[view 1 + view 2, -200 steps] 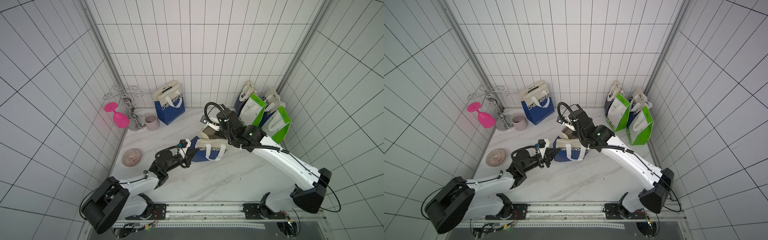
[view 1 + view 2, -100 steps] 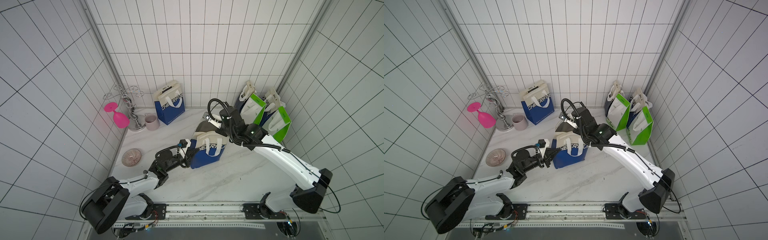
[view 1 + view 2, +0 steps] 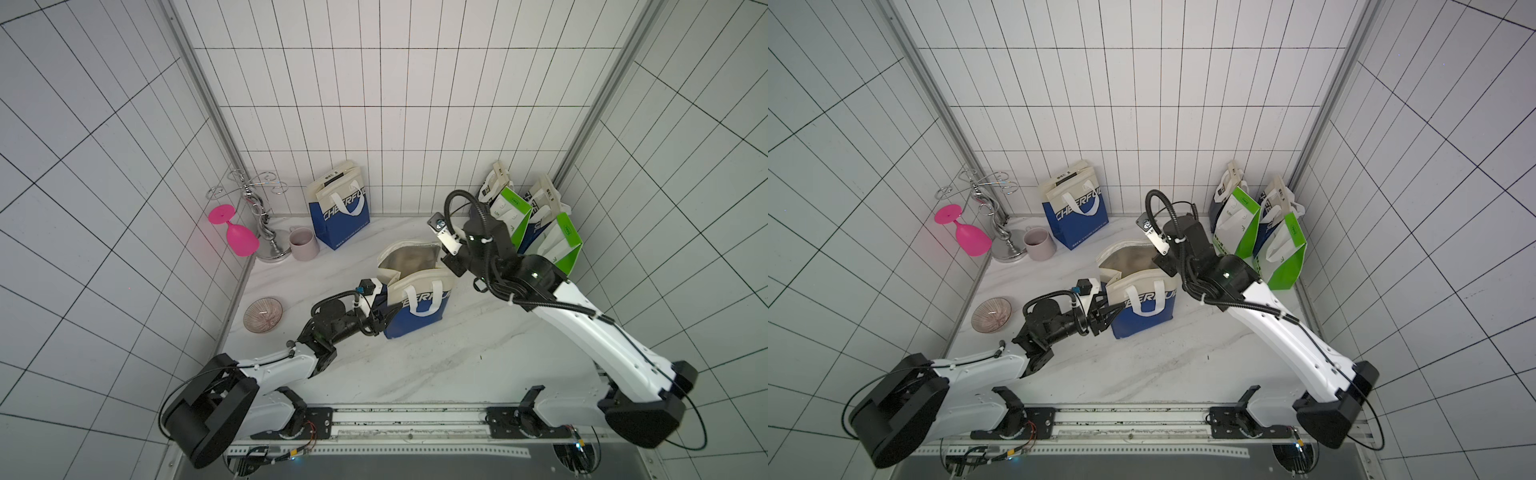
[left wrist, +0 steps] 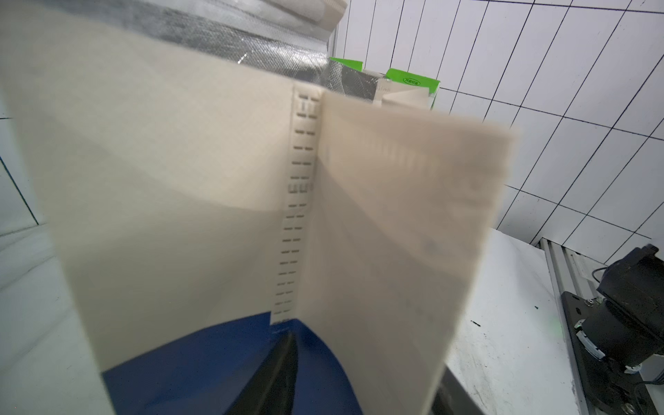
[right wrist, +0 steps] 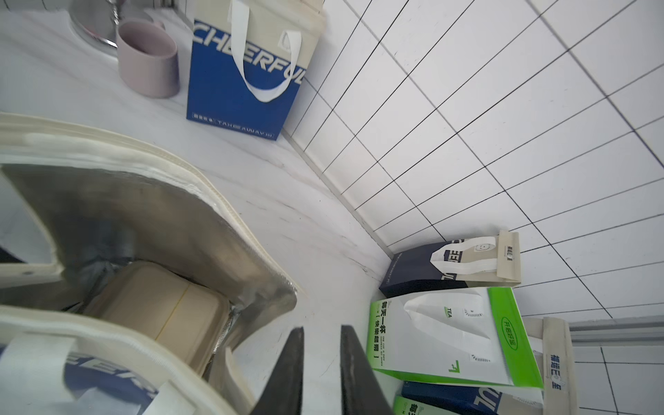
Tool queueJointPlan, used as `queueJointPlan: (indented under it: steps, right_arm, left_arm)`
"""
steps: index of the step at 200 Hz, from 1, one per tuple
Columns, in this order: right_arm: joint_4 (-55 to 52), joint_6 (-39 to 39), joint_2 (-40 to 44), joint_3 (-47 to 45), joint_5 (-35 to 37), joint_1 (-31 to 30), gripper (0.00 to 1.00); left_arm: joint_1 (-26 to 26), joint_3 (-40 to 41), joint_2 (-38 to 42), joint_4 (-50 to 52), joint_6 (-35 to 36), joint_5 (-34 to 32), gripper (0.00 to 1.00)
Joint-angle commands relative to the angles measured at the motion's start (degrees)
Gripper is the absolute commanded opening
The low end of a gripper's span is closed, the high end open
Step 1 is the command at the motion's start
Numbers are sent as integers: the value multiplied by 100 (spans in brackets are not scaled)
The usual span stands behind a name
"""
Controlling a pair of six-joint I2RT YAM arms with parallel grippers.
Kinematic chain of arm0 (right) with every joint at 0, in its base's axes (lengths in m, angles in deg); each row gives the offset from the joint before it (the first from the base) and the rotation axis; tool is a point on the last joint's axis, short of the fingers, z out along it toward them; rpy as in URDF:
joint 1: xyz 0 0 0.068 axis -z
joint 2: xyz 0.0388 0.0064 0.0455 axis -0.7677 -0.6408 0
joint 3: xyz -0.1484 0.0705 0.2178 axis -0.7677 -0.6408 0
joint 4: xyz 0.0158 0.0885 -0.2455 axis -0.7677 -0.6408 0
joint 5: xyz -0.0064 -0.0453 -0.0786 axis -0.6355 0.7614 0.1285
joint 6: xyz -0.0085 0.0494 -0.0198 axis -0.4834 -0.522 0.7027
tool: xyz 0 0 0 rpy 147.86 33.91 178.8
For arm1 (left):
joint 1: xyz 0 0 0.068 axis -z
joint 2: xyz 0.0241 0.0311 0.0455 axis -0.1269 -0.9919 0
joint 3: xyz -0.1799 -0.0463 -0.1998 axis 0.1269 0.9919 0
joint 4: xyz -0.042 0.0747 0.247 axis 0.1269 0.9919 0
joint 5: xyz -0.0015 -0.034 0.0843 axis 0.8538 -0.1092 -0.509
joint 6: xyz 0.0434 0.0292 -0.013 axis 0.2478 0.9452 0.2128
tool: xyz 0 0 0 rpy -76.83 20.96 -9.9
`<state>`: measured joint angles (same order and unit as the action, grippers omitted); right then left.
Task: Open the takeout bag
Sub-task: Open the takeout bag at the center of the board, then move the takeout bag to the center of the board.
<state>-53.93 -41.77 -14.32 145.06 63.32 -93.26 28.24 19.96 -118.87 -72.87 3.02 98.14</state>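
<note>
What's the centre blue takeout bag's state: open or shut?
Open. The takeout bag gapes, silver lining exposed in both top views; right wrist view shows a beige box inside.

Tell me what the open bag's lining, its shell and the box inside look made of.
Lining: looks like metallised foil film, silvery, crinkled, dull sheen.
Shell: likely non-woven fabric, matte cream, with a pressed dash-pattern seam.
Box: beige, matte, rounded corners; moulded fibre or plastic, cannot tell.
</note>
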Motion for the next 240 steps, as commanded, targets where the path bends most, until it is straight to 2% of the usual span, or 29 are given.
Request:
queueJointPlan:
  steps: [1,34,61,101,126,139,185,240]
  right_arm:
    - [-30,-875,912,-847,-467,31,21]
    - [-142,-1357,1990,-1494,-900,27,21]
    - [-459,-1549,2442,-1582,-1102,31,21]
    - [-736,-1632,2872,-1706,-1169,31,22]
    - [-902,-1623,3074,-1805,-1125,31,22]
    - [-911,-1640,3164,-1828,-1123,31,22]
    - [-946,-1693,3283,-1851,-1211,31,22]
    - [-992,-1764,3309,-1950,-1266,31,23]
  left_arm:
    - [11,-225,303,103,-104,-21,51]
    - [21,-818,738,1168,-23,-194,47]
    - [16,-1160,586,1547,91,-189,45]
    - [29,-1556,255,1595,-47,47,16]
    - [33,-1835,171,2018,96,12,13]
    - [47,-1868,185,2050,153,-81,0]
    - [53,-2392,-161,2123,313,-650,0]
    - [-83,-3521,-1267,1861,724,-1494,0]
